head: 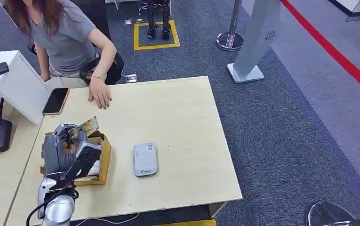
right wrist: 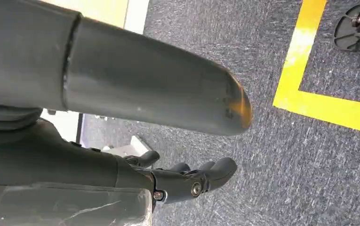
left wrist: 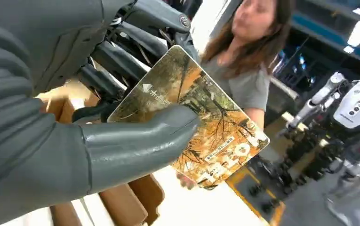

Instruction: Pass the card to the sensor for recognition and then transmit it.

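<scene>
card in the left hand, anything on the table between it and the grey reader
Nothing visible blocks it. The left hand holds the autumn-patterned card above the small brown cardboard box. Between the box and the flat grey card reader lies only bare light wooden table. The person's hand and black phone rest further off.

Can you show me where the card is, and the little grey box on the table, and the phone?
card (left wrist: 206,117), left wrist view, on its orange tree picture.
grey box (head: 145,159), head view, on its flat top.
phone (head: 56,100), head view, on its dark screen.
</scene>
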`<state>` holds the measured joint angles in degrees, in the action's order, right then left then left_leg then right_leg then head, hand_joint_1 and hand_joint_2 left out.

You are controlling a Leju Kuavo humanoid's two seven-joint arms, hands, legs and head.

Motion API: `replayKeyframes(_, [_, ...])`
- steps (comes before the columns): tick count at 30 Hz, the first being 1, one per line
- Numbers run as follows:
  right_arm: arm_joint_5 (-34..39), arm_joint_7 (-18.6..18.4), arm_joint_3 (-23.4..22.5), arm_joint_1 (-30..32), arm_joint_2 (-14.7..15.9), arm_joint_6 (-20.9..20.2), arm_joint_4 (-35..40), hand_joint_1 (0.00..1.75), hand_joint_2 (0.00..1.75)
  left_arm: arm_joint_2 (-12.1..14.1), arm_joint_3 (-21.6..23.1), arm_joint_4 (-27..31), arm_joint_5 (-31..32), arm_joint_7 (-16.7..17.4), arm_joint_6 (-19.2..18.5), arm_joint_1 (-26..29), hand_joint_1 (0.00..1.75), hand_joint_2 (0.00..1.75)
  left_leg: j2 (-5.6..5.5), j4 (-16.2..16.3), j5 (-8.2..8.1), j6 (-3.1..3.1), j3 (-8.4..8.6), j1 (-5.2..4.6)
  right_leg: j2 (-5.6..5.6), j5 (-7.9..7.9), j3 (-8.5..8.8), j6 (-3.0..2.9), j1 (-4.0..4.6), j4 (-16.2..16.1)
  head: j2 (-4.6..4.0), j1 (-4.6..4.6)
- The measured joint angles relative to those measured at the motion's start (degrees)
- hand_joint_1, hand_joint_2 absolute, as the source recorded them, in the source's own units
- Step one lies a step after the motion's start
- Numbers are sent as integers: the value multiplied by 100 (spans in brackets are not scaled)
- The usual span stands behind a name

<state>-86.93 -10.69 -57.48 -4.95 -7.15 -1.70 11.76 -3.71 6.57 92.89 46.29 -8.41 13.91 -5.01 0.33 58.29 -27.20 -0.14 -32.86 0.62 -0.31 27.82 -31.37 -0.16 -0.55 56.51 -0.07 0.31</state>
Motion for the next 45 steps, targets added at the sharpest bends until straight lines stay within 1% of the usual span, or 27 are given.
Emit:
replayKeyframes(1, [-2, 0, 0, 0, 0, 0, 0, 0, 0, -9, 103, -2, 396, 46, 151, 0, 175, 175, 0, 0, 0, 0, 0, 0, 0, 0, 0, 0, 0, 0, 0, 0])
replayKeyframes(2, [-6, 0, 0, -1, 0, -2, 0, 0, 0, -18, 186, -4, 579, 76, 230, 0, 175, 175, 0, 0, 0, 0, 0, 0, 0, 0, 0, 0, 0, 0, 0, 0])
replayKeyframes(5, [-11, 0, 0, 0, -2, 0, 0, 0, 0, -48, 351, -13, 702, 109, 286, 0, 175, 175, 1, 0, 0, 0, 0, 1, 0, 0, 0, 0, 0, 0, 0, 0])
replayKeyframes(8, [-13, 0, 0, 0, -2, 0, 0, 0, 0, -59, 414, -30, 741, 115, 299, -2, 175, 175, 1, 0, 0, 0, 0, 1, 0, 0, 0, 0, 0, 0, 0, 0])
replayKeyframes(9, [-17, 0, 0, -1, -2, -2, 0, 0, 0, -61, 440, -37, 838, 131, 327, -1, 175, 175, 0, 0, 0, 0, 0, 2, 0, 0, 0, 0, 0, 0, 0, -2])
replayKeyframes(11, [-39, 0, 0, -1, -2, -2, 0, 0, 0, -61, 526, -52, 1214, 205, 459, -1, 175, 175, 0, 0, 0, 0, 0, 2, 0, 0, 0, 0, 0, 0, 0, 0])
replayKeyframes(13, [-72, 0, 9, -1, -2, -4, 0, 0, 0, -59, 663, -109, 1819, 353, 700, -6, 175, 175, 0, 0, 0, 0, 0, 1, 0, 0, 0, 0, 0, 0, 0, -2])
replayKeyframes(16, [-105, -7, 70, -3, -9, -4, 0, 0, 0, -22, 899, -287, 2679, 671, 1007, -32, 175, 175, 0, 0, 0, 0, 0, 0, 0, 0, 0, 0, 0, 0, 0, -2])
replayKeyframes(19, [-127, -20, 96, -4, -11, -4, 0, 0, 0, 50, 1156, -570, 3550, 1107, 1105, -99, 175, 175, 0, 0, 0, 0, 0, 0, 0, 0, 1, 0, 0, 0, 0, 0])
replayKeyframes(20, [-129, -31, 105, -4, -13, -2, 0, 0, 0, 83, 1246, -701, 3858, 1277, 1088, -133, 175, 175, 0, 0, 0, 0, 0, 0, 0, 0, 0, 0, 0, 0, 0, 0])
replayKeyframes(22, [-135, -44, 127, -4, -13, -2, 0, 0, 0, 181, 1444, -991, 4234, 1786, 1079, -265, 175, 175, 0, 0, 1, 1, 0, 0, 0, -4, 0, 2, 0, 0, 0, 0])
replayKeyframes(23, [-138, -48, 133, -5, -13, -2, 0, 0, 0, 231, 1540, -1098, 4288, 1946, 1075, -322, 175, 175, 0, 0, 2, 2, 0, 0, -1, -4, 0, 1, 0, 0, 0, 0])
replayKeyframes(24, [-140, -50, 144, -10, -13, -4, 0, 0, 0, 328, 1783, -1288, 4328, 2250, 1068, -434, 175, 175, 1, 0, 2, 2, 0, 1, 0, -6, 0, 0, 0, 0, 0, -2])
replayKeyframes(26, [-149, -59, 162, -9, -13, -9, 0, 0, 0, 479, 2154, -1557, 4352, 2597, 1051, -612, 175, 175, 0, 0, 3, 1, 1, 1, 0, -6, 0, -1, 0, 1, 0, 0])
replayKeyframes(29, [-157, -59, 203, -17, -13, -20, 0, 0, 0, 638, 2602, -1948, 4369, 2841, 1016, -834, 175, 175, 1, 0, 3, 1, 1, 1, 0, -7, 0, -1, 0, 1, 0, -2])
replayKeyframes(32, [-172, -74, 227, -29, -13, -45, 0, 0, 0, 745, 2992, -2264, 4376, 2952, 985, -1019, 175, 175, 0, 0, 3, 1, 0, 0, 0, -7, 0, -1, 0, 1, 0, -2])
replayKeyframes(35, [-175, -92, 229, -41, -13, -68, 0, 0, 0, 826, 3259, -2502, 4376, 2998, 963, -1140, 175, 175, 1, 0, 3, 1, 0, 0, 1, -6, 0, -1, 0, 1, 0, 0])
replayKeyframes(40, [-175, -94, 232, -50, -13, -68, 0, 0, 0, 892, 3463, -2737, 4374, 3014, 963, -1251, 175, 175, 1, 0, 3, 1, -1, 0, 0, -6, 0, -1, 0, 1, 0, 0])
replayKeyframes(45, [-175, -94, 234, -55, -13, -66, 0, 0, 0, 922, 3548, -2859, 4376, 3025, 963, -1295, 175, 175, 0, 0, 3, 1, 0, 1, 0, -7, 0, -1, 0, 1, 0, 0])
